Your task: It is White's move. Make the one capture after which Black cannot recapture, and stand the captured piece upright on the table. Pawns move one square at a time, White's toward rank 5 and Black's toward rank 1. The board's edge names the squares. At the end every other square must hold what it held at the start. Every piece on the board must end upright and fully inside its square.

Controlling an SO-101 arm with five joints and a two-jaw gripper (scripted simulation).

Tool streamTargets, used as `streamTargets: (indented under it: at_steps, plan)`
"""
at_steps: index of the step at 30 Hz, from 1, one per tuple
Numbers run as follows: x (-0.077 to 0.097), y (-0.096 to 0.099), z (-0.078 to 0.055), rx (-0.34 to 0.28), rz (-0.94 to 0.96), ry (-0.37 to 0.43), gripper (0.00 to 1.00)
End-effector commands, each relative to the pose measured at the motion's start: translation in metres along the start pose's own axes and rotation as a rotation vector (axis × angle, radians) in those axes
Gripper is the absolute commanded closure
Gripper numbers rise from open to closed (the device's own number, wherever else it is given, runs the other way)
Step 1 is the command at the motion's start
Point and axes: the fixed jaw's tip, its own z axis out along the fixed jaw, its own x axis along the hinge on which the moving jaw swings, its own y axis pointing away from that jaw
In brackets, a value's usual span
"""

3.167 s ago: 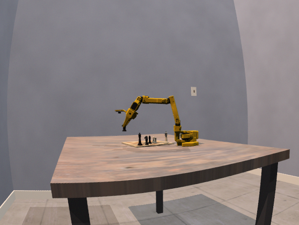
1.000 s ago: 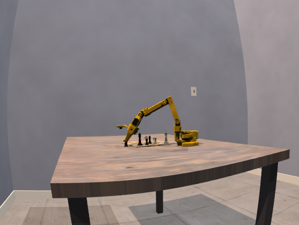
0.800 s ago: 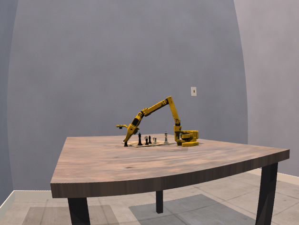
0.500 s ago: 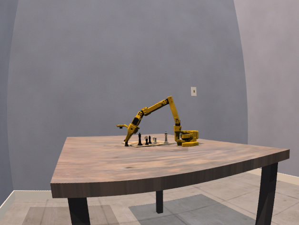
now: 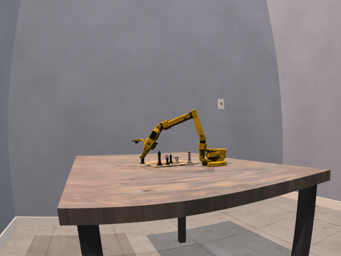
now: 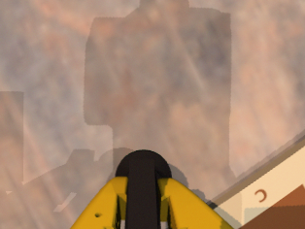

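Observation:
My gripper (image 5: pixel 142 159) (image 6: pixel 143 194) is shut on a small black chess piece (image 5: pixel 142 160) (image 6: pixel 143 167). It holds the piece upright, low over the wooden table (image 5: pixel 115 187) (image 6: pixel 160 73), just off the left edge of the chessboard (image 5: pixel 152 164) (image 6: pixel 272 194). In the wrist view the piece's narrow dark head shows between the yellow fingers, with its round base beyond. I cannot tell whether its base touches the table. On the board stand a tall black piece (image 5: pixel 159 158), two smaller black pieces (image 5: pixel 166 160) (image 5: pixel 170 158), a small white piece (image 5: pixel 176 159) and a tall white piece (image 5: pixel 189 156).
The arm's yellow base (image 5: pixel 214 158) sits on the table right of the board. The board's edge letter C (image 6: pixel 261 195) shows at the lower right of the wrist view. The table's front edge is far from the board.

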Motion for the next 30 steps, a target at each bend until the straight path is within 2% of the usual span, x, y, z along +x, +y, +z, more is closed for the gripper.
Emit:
streamTargets:
  at_steps: [1,30]
  plan:
    - [-0.004,0.0032,-0.0011,-0.006,-0.003,-0.003,1.0]
    - [0.0002,0.0032,0.0061,-0.006,-0.003,-0.003,1.0]
